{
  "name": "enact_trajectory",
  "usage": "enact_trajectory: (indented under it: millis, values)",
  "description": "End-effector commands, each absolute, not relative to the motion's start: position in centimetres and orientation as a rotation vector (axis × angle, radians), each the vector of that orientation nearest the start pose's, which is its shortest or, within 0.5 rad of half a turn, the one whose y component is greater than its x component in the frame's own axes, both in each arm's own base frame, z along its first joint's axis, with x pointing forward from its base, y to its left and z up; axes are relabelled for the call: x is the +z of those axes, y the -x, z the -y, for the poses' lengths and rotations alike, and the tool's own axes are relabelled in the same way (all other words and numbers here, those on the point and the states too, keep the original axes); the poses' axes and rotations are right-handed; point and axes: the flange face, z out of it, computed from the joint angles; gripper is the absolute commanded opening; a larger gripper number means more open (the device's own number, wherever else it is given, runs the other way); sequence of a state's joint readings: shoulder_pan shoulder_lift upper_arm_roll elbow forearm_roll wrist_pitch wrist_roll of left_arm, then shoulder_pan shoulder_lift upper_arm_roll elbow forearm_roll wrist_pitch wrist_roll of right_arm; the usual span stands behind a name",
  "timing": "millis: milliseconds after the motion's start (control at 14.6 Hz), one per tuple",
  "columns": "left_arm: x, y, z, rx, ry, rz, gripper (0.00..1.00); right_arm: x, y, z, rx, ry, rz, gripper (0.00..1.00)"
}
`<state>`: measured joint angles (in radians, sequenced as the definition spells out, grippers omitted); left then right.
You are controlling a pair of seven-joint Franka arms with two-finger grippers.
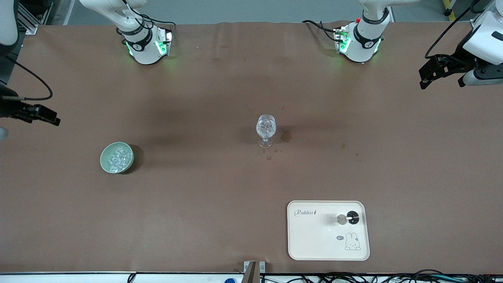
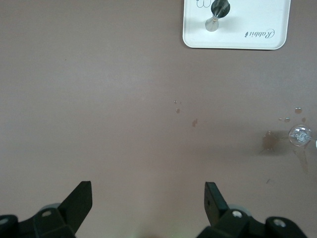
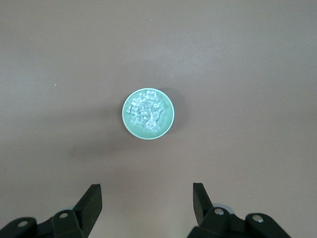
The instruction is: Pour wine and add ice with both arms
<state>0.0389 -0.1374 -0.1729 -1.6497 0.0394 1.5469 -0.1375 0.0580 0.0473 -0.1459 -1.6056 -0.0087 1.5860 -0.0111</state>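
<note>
Front view: the ice (image 1: 118,157) fills a green bowl (image 1: 105,163) at the right arm's end of the desk, so the right end effector (image 3: 147,203), wide open and empty above it, is nearer; the left end effector (image 2: 148,203), also open and empty, waits well apart

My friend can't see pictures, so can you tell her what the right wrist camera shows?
A small pale green bowl heaped with clear ice cubes sits alone on the brown table. The right gripper hangs above the table with its two black fingers spread wide apart, holding nothing.
</note>
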Motion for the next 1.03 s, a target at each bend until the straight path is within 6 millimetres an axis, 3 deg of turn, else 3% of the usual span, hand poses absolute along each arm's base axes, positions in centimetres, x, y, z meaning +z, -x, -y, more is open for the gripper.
enact_trajectory:
  millis: [0,342,478,820,957]
  values:
    - [65.7,-50.2,7.2,-0.072,3.097,-0.016,1.0,59.4,-55.1,4.8,0.108,3.16,0.039,0.84]
    - [66.0,-50.4,7.3,-0.063,3.1,-0.025,1.0,62.1,-55.4,5.8,0.022,3.175,0.11,0.88]
    - [65.7,-50.4,7.6,-0.044,3.122,-0.029,1.0,63.0,-55.5,6.1,-0.001,3.193,0.097,0.98]
    - [65.8,-50.4,7.6,-0.044,3.122,-0.029,1.0,62.3,-55.2,7.5,0.023,3.186,0.066,1.0]
    - [65.7,-50.4,7.6,-0.042,3.122,-0.032,1.0,60.5,-54.9,7.6,0.068,3.179,0.068,1.0]
